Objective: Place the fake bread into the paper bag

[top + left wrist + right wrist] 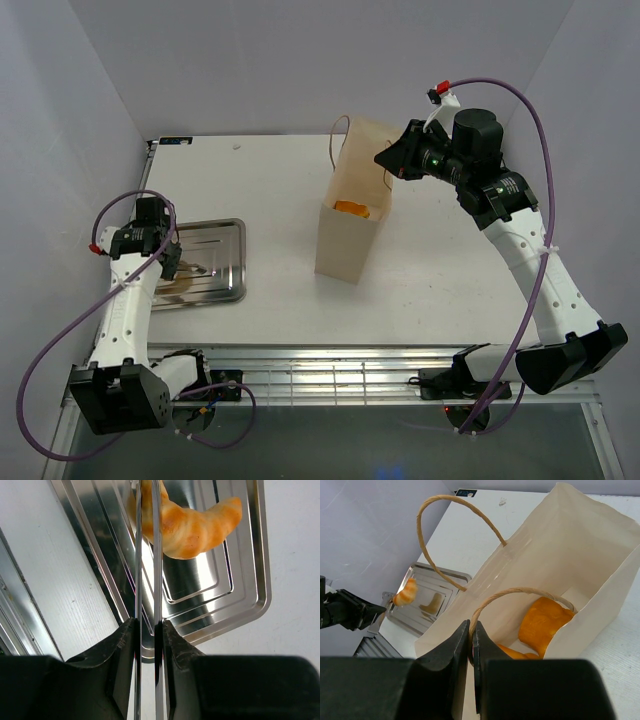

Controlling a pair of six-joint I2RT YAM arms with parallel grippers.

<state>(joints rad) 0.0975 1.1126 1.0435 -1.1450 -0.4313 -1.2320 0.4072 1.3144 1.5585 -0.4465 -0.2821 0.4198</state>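
Note:
The paper bag (348,235) stands upright mid-table, with orange fake bread (352,208) inside, also seen in the right wrist view (542,622). My right gripper (471,630) is shut on the bag's near string handle (520,592), at the bag's top right in the top view (385,160). My left gripper (148,625) is shut on long metal tweezers (148,570). The tweezer tips pinch a golden croissant-shaped bread (195,527) and hold it above the silver tray (250,595). That bread also shows in the right wrist view (405,594).
The metal tray (225,250) lies at the table's left, under my left gripper (170,262). White walls enclose the table on the left, right and back. A slotted metal rail runs along the near edge.

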